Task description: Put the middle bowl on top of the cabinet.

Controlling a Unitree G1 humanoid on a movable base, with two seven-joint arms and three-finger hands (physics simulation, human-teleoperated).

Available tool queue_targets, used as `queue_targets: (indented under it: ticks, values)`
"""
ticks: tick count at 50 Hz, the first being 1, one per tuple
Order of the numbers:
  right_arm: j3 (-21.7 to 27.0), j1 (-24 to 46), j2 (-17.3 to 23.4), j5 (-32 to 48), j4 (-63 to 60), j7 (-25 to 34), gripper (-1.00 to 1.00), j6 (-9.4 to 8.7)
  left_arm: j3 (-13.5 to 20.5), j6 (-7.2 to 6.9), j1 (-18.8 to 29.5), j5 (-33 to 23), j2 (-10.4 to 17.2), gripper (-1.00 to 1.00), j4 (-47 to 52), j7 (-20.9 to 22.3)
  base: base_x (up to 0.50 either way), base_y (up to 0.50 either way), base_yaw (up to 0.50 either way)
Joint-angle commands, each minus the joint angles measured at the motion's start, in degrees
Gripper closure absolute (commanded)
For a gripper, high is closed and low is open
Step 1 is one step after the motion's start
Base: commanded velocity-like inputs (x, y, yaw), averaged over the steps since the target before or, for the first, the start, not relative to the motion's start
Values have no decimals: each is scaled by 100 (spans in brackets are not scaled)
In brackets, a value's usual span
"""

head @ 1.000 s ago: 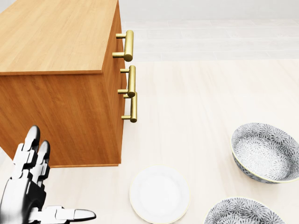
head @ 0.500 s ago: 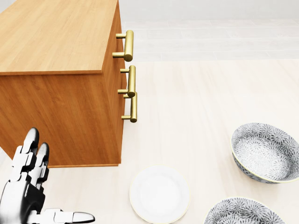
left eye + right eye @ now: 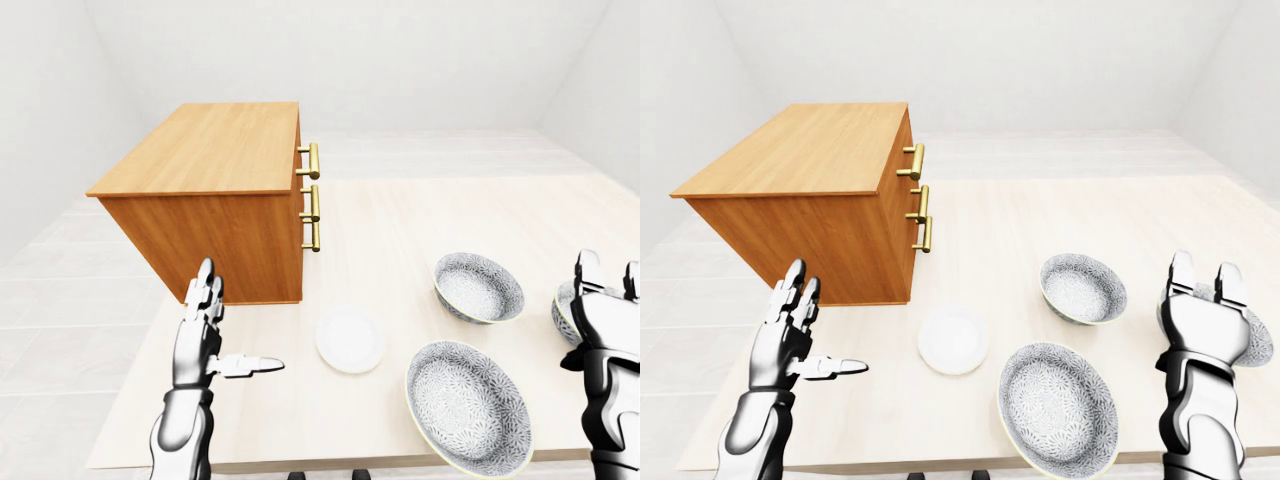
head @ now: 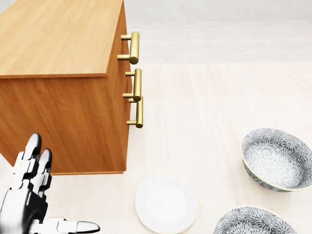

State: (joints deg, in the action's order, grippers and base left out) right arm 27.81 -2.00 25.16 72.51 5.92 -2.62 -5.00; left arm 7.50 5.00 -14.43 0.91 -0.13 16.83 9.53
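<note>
Three grey-patterned bowls lie on the pale table. One bowl (image 3: 478, 286) sits right of centre. A larger bowl (image 3: 468, 405) lies near the bottom edge. The third bowl (image 3: 1252, 338) is at the far right, partly hidden behind my right hand (image 3: 1205, 275). That hand stands upright and open, holding nothing. The wooden cabinet (image 3: 215, 150) with brass handles (image 3: 312, 200) stands at the upper left, and nothing stands on its top. My left hand (image 3: 235, 330) is open below the cabinet, with its fingers up and its thumb pointing right. It is apart from every bowl.
A small white plate (image 3: 350, 338) lies between my left hand and the bowls, just below the cabinet's handle side. The table's near edge (image 3: 330, 462) runs along the bottom of the left-eye view. White floor and walls surround the table.
</note>
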Motion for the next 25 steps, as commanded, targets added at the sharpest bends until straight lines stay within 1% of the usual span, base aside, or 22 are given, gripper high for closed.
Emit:
queue_targets:
  ticks: [1,6,13,25]
  values:
    - [62,-104,-12,-94,208,-184,-100,0,-28,0,-10,-20,-2,-100,41,-18,0,0,0]
    - [42,-61,11,-147,419,-301,-100,0,-27,0,-10,-16,2,-100,26,-19,0,0,0]
    - [-81,34,97,-260,1041,-652,-100,0,-28,0,-15,-12,4,-100,49,-22,0,0,0]
    - [-161,128,316,-602,1487,-822,-100,0,-52,0,-19,-56,-2,-100,124,-52,0,0,0]
